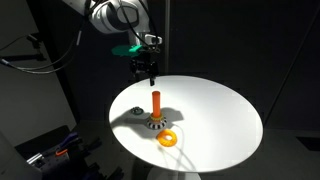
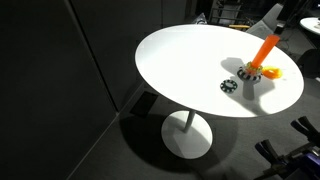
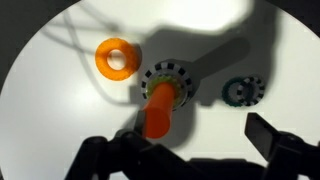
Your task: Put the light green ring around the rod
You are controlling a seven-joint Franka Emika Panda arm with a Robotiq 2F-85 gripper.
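Round white table [image 1: 232, 108], dark surround. Rod [image 1: 156, 102] upright near table centre on patterned base [image 1: 155, 125]. In wrist view, faint pale yellow-green rim at foot of rod, hugging it on top of the base: taken to be light green ring [image 3: 182, 94], apparently threaded over the peg and sitting at the bottom. Too small and blurred in one exterior view to confirm, but visible in the other; still logged as a judgement only. Gripper [image 1: 147, 70] at 12 o'clock of rod in an exterior view, directly over it and apart from its tip. Alignment with the peg axis fits a straight vertical drop of a ring down the shaft. Fingers [image 3: 285, 150] spread wide in wrist view, one either side of the rod top, nothing pinched between them and nothing touched. Spread stance fits a release, not a carry. Orange-yellow ring [image 3: 116, 57] flat on table at 10 o'clock of rod in wrist view, near the base, not touching; not the target, left aside. Small patterned disc [image 3: 240, 92] at 3 o'clock of base, apart. If ring reading correct, task essentially done. Risk on a straight lift: low, given clearance from the rod tip.
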